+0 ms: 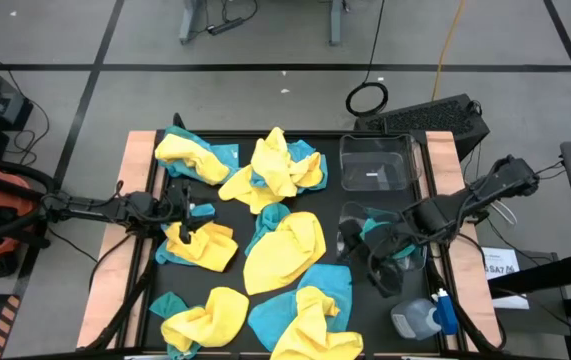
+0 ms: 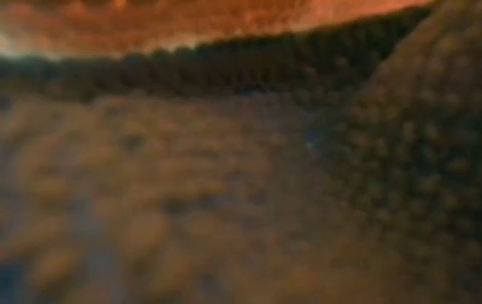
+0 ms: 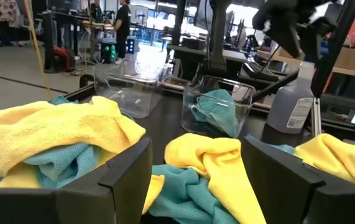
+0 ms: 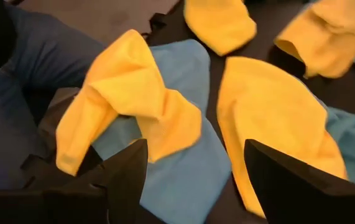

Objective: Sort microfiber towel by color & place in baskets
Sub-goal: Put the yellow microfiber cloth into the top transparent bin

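A cloth presses on the low camera; both released end effectors, left and right (the right beside the near basket holding teal), hover, needing descent onto piled towels

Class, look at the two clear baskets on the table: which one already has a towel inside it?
The nearer basket, beside the right end effector, holds a teal towel. The far basket, toward the keyboard, holds no towel.
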You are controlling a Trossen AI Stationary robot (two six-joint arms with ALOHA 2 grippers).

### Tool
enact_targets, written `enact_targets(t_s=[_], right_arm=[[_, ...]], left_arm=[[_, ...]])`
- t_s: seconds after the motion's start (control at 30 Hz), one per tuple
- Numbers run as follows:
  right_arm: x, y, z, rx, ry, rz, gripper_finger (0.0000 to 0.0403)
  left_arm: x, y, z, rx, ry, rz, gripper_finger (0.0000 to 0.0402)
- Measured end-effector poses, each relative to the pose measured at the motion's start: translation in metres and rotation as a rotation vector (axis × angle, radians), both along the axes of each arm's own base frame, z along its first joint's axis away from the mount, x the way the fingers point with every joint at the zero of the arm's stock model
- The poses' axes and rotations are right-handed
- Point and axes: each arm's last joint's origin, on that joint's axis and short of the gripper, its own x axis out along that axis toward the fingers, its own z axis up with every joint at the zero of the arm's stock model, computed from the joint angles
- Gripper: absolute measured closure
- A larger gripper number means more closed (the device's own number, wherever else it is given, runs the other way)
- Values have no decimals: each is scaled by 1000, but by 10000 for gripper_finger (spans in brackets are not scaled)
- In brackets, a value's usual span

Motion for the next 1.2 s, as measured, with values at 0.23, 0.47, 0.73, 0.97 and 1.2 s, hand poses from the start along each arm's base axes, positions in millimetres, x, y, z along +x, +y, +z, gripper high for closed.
enact_targets(t_s=[0.23,0.47,0.73,0.97,1.2], right_arm=[[20,20,-26,-25,54,83,145],[41,33,-55,-29,107,148,145],[61,44,-79,-42,87,223,145],[74,51,-99,-4,95,294,145],[82,46,-102,19,73,305,145]], left_arm=[[0,0,3,-4,-26,-1,151],[0,1,5,-89,-58,16,151],[-2,4,16,-132,-185,115,151],[-3,5,23,-150,-258,143,151],[-4,6,26,-222,-307,158,151]])
